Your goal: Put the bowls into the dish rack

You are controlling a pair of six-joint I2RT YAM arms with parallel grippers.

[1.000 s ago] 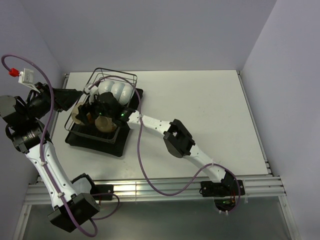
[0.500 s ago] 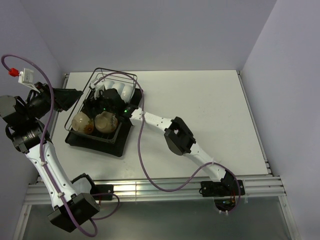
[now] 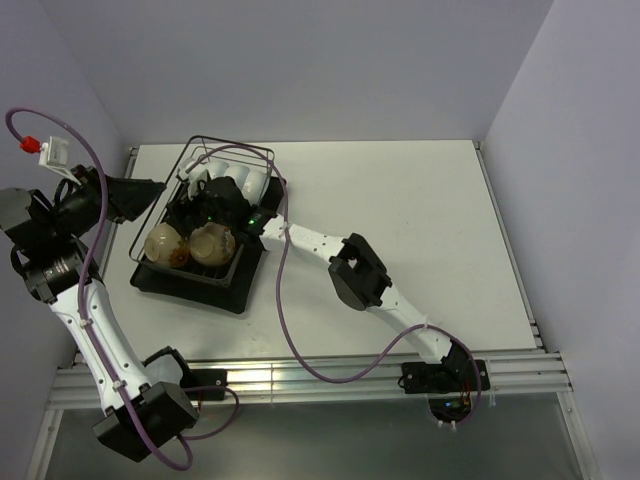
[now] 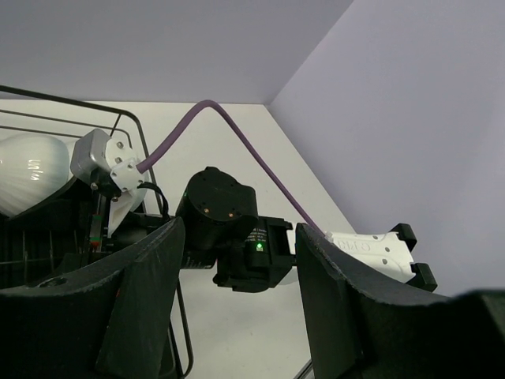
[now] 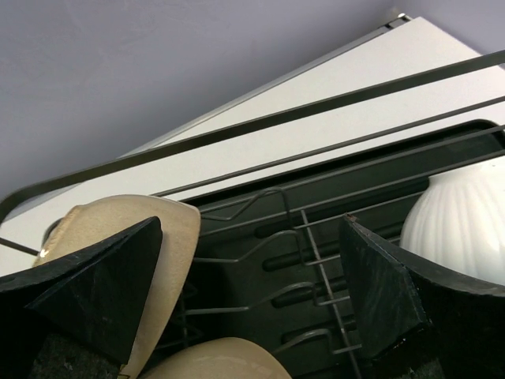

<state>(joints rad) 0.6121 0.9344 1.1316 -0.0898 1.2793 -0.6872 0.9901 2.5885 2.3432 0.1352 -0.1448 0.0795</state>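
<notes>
The dish rack (image 3: pixel 262 160) is a dark wire basket on a black tray at the table's far left. Two tan bowls (image 3: pixel 163 243) (image 3: pixel 212 243) stand in its near half, and white bowls (image 3: pixel 248 181) stand at its far end. My right gripper (image 3: pixel 200 197) hangs inside the rack between these groups. It is open and empty (image 5: pixel 251 225), with a tan bowl (image 5: pixel 175 237) beside its left finger, another below it (image 5: pixel 221 362) and a white bowl (image 5: pixel 465 217) to the right. My left gripper (image 3: pixel 158 188) is open and empty (image 4: pixel 241 230) high up, clear of the rack.
The rack's raised wire rim (image 4: pixel 134 130) and inner dividers (image 5: pixel 316 237) are close around my right gripper. The right arm's wrist (image 4: pixel 229 237) and its purple cable (image 4: pixel 237 130) lie just in front of my left fingers. Bare white table (image 3: pixel 400 210) stretches to the right of the rack.
My right gripper has drawn back from over the near tan bowls toward the rack's far end, which uncovers both of them. The left arm has hardly moved.
</notes>
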